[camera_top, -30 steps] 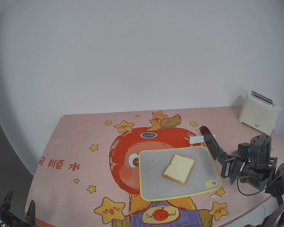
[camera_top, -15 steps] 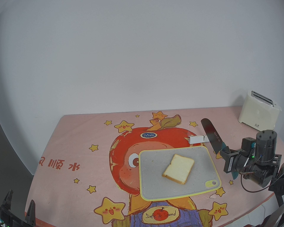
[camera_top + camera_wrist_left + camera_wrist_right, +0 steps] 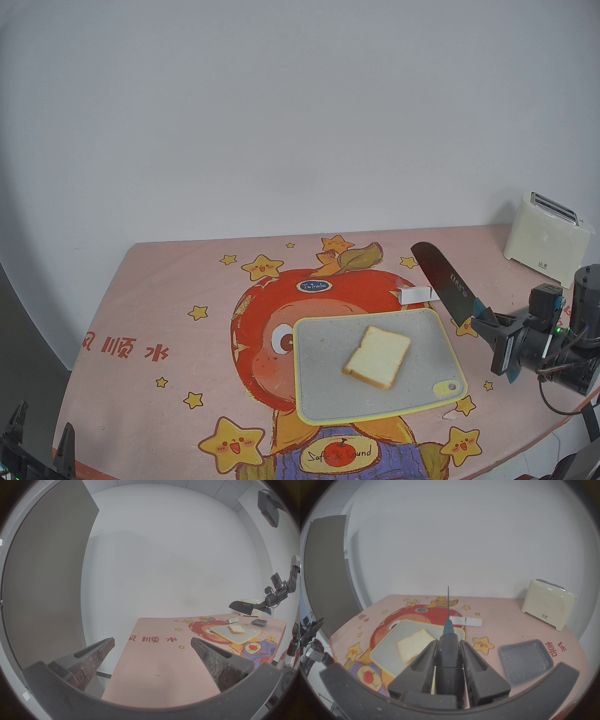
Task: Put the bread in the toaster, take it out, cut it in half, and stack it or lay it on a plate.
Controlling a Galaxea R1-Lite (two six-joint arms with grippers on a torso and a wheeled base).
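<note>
Head view: the bread (image 3: 377, 357) is seen lying flat and uncut, slightly skewed, on the cutting board (image 3: 325, 375), which sits toward the front right of the desk (image 3: 156, 300). The toaster (image 3: 547, 237) is placed at the far right corner. The knife (image 3: 447, 282) is clamped by its handle in the right pincer (image 3: 490, 322) and held above the desk just off the board's far right corner, blade angled up and toward the far edge.

Left wrist view: the left pincer (image 3: 153, 658) is held wide open with nothing in it, off the desk's front left corner, well apart from the bread.

Right wrist view: the blade is seen edge-on, pointing past the board's far edge. A grey tray (image 3: 525, 661) is set near the right edge, a white block (image 3: 465, 621) beyond the board.

Step judged: the cut. The blade is best brought over the slice's middle, lined up with its skew, lowered level and pressed straight through to the board. Sliding bread is the risk, so steadying by the left pincer may be needed.
</note>
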